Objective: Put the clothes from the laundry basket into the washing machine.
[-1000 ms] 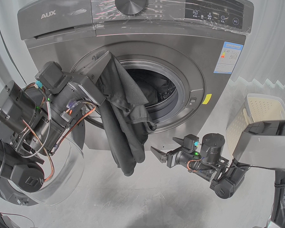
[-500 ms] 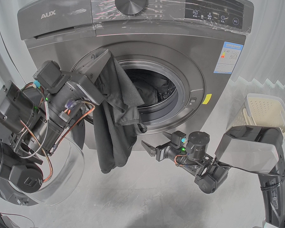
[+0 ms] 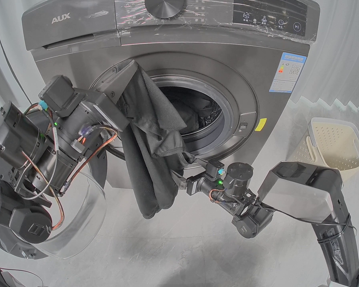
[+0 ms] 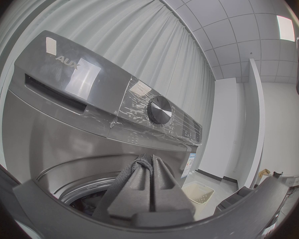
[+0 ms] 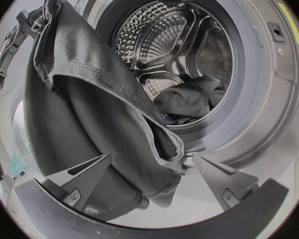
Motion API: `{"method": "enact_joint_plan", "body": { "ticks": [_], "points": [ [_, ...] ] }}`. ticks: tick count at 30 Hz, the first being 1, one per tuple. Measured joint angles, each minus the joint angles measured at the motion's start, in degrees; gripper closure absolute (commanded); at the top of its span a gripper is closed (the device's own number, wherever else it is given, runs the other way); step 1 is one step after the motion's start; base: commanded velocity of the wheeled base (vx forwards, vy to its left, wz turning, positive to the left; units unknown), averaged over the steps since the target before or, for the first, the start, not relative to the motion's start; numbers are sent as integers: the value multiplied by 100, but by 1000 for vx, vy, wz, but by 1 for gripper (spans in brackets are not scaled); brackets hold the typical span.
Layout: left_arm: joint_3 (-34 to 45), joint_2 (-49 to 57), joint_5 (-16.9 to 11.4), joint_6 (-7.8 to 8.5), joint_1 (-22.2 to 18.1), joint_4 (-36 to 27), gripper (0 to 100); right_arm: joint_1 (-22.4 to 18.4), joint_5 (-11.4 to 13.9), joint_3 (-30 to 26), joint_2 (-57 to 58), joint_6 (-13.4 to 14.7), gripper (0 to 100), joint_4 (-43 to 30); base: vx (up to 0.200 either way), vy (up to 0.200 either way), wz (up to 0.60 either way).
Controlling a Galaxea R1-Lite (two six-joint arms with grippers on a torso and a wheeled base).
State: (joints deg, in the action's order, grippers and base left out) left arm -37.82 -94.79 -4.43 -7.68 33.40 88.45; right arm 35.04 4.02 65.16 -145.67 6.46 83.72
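A dark grey garment (image 3: 153, 140) hangs in front of the washing machine's open drum (image 3: 199, 112), its bottom well above the floor. My left gripper (image 3: 129, 69) is shut on the garment's top edge at the upper left of the door ring; in the left wrist view its closed fingers (image 4: 162, 183) pinch the cloth (image 4: 136, 165). My right gripper (image 3: 185, 171) is open below the drum opening, with a low fold of the garment (image 5: 123, 123) between its spread fingers (image 5: 99, 166). More dark clothes (image 5: 189, 100) lie inside the drum.
The cream laundry basket (image 3: 339, 140) stands on the floor to the right of the machine. The machine's glass door (image 3: 83, 216) is swung open at the lower left, under my left arm. Bare grey floor (image 3: 179, 248) lies in front of the machine.
My right arm has moved left towards the hanging garment, so its open fingers now straddle the low fold. The garment has swung a little; the left gripper has kept its hold.
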Motion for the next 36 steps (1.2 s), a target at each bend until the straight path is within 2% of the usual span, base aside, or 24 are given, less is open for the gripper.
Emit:
{"method": "enact_joint_plan", "body": {
  "ticks": [5, 6, 15, 19, 26, 27, 36],
  "points": [
    [20, 9, -4, -1, -2, 1, 100, -105, 71, 505, -235, -45, 0, 0, 0, 0, 0],
    [20, 9, -4, -1, -2, 0, 100, -122, 101, 568, -271, -45, 100, 16, 0, 0, 0],
    [20, 15, 0, -11, 0, 4, 100, -73, 211, 805, -395, -48, 100, 132, 0, 0, 0],
    [20, 20, 2, -63, 0, 4, 100, -43, 227, 816, -395, -48, 100, 183, 0, 0, 0],
    [13, 20, 2, -96, -9, 4, 100, -12, 229, 450, -316, -48, 100, 219, 0, 0, 0],
    [6, 20, 5, -99, -9, 4, 100, -4, 229, 385, -306, -48, 0, 219, 0, 0, 0],
    [-2, 22, 2, -101, -6, 4, 100, 40, 240, 341, -295, -52, 0, 195, 0, 0, 0]
  ]
}}
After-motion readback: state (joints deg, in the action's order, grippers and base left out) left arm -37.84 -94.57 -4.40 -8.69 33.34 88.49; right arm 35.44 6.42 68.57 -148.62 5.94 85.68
